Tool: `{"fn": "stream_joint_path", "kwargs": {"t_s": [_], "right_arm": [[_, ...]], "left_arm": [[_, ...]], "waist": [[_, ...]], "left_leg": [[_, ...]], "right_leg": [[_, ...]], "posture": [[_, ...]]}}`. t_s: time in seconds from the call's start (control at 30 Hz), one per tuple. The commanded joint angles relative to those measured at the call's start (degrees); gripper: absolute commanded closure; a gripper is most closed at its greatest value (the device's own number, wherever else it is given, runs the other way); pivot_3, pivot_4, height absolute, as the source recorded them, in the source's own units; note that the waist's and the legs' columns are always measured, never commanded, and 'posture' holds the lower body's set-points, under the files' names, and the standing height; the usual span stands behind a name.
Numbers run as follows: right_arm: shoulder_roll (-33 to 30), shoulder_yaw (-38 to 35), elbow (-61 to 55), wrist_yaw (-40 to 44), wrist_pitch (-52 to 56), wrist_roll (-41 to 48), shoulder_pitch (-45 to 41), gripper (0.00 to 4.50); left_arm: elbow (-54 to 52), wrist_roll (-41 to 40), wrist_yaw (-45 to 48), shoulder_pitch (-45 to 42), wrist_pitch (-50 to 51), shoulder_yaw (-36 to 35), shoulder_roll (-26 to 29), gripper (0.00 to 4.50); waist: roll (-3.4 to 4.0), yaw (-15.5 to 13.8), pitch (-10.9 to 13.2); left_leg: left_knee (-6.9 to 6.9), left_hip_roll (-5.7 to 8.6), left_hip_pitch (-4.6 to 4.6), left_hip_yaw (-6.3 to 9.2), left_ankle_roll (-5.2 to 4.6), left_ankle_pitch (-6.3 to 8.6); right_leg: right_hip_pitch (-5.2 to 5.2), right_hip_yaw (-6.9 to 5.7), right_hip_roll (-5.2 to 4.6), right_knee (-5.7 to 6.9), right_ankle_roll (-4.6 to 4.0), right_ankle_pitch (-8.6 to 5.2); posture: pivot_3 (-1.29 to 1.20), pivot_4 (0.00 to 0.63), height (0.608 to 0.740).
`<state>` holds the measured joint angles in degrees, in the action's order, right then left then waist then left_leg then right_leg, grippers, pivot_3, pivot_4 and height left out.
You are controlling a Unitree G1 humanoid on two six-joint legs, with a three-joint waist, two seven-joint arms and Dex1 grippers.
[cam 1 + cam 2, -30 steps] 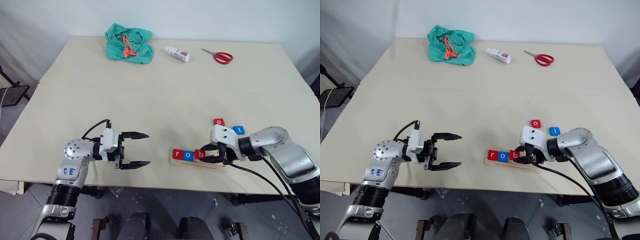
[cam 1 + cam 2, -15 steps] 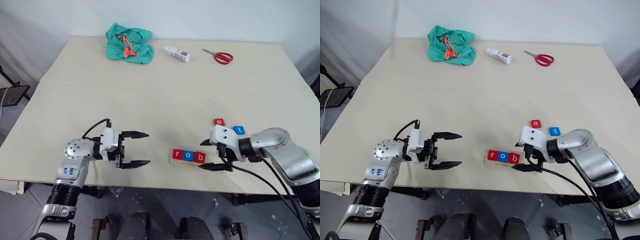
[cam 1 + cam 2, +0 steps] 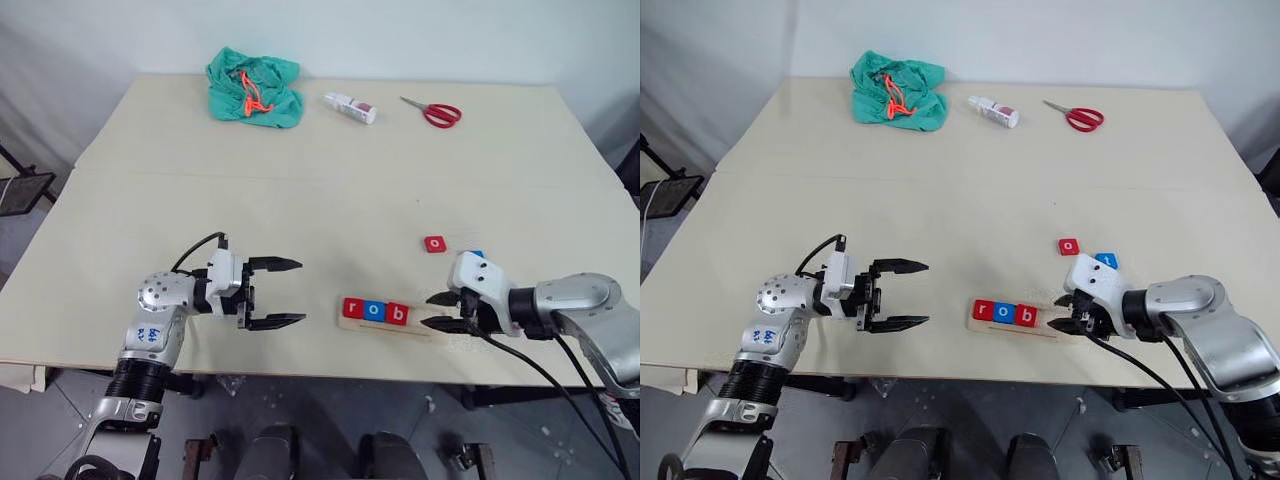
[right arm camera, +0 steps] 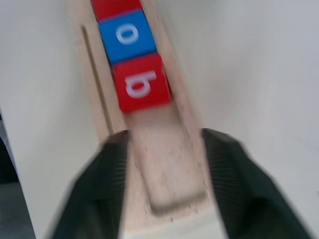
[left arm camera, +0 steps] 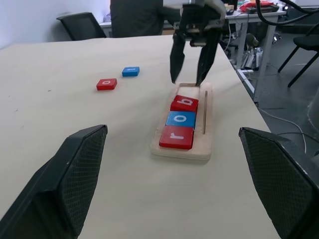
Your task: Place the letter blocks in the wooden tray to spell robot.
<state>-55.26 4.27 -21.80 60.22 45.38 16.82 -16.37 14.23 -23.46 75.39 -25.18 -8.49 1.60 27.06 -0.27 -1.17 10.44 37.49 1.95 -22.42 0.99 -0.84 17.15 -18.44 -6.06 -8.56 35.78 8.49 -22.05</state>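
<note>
Now the right gripper has let go of the red b block, backing off half-spread and empty; left gripper spread, two tiles left to place

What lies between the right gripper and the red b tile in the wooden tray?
Only the bare groove of the light-wood tray separates the right gripper from the red b tile, seen in the right wrist view.

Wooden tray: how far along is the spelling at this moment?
Done: red r, blue o and red b sit in the wooden tray. In hand: nothing; the right gripper hangs open over the tray's bare end. Left: the red o and blue t on the table.
</note>
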Motion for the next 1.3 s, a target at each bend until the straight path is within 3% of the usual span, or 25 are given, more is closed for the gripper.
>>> {"fn": "stream_joint_path", "kwargs": {"t_s": [0.03, 0.1, 0.53, 0.83, 0.93, 1.3], "right_arm": [[0.20, 0.65, -0.32, -1.08, -0.42, -0.27, -0.57, 3.82], [0.80, 1.49, -0.10, -1.33, -0.50, -0.11, -1.37, 4.49], [3.06, 6.37, 1.92, -1.14, -1.15, -0.58, -5.91, 4.49], [2.40, -7.94, -1.46, -3.93, -0.84, 4.36, 0.58, 4.49], [5.82, -13.85, -0.48, -8.46, -1.35, 5.62, 3.04, 3.91], [16.94, -28.17, -7.03, -22.98, 0.93, 9.00, 12.99, 0.03]], "left_arm": [[-0.51, -0.06, 0.69, -0.41, -0.83, -0.07, 0.13, 0.00], [-0.51, -0.08, 0.85, -0.36, -0.80, -0.20, 0.26, 0.00], [-1.76, -0.19, 0.14, 1.02, -0.58, -0.59, 0.78, 0.00], [-0.81, -0.17, 0.32, 0.69, -0.99, -0.34, 0.34, 0.00], [-0.03, -0.10, 0.77, 0.16, -1.21, -0.10, 0.02, 0.00], [3.36, -0.27, 4.21, -2.07, -1.81, -0.26, 0.21, 0.00]], "waist": [[0.00, -0.09, 0.00], [0.00, -0.15, 0.00], [0.00, -0.13, 0.00], [-0.01, -0.32, 0.00], [-0.01, -0.30, 0.01], [-0.01, -0.24, 0.00]], "left_leg": [[0.00, 0.01, 0.00, 0.01, 0.00, 0.00], [0.00, 0.02, -0.01, 0.02, 0.00, 0.00], [0.02, 0.04, -0.02, 0.04, 0.00, 0.00], [0.02, 0.04, -0.02, 0.06, 0.00, 0.00], [0.01, 0.05, -0.02, 0.05, 0.00, 0.00], [-0.06, 0.06, 0.01, 0.04, 0.00, 0.00]], "right_leg": [[0.00, 0.00, 0.00, 0.00, 0.00, 0.00], [0.00, 0.00, -0.02, 0.00, 0.00, 0.00], [0.01, 0.00, -0.02, 0.00, 0.00, 0.00], [0.03, -0.03, -0.02, -0.01, 0.00, 0.00], [0.03, -0.03, -0.03, -0.01, 0.00, 0.00], [0.01, -0.01, -0.03, 0.04, 0.00, 0.00]], "posture": [[0.00, 0.150, 0.740], [0.00, 0.150, 0.740], [0.00, 0.150, 0.740], [0.00, 0.150, 0.740], [0.00, 0.150, 0.740], [0.00, 0.150, 0.740]]}}
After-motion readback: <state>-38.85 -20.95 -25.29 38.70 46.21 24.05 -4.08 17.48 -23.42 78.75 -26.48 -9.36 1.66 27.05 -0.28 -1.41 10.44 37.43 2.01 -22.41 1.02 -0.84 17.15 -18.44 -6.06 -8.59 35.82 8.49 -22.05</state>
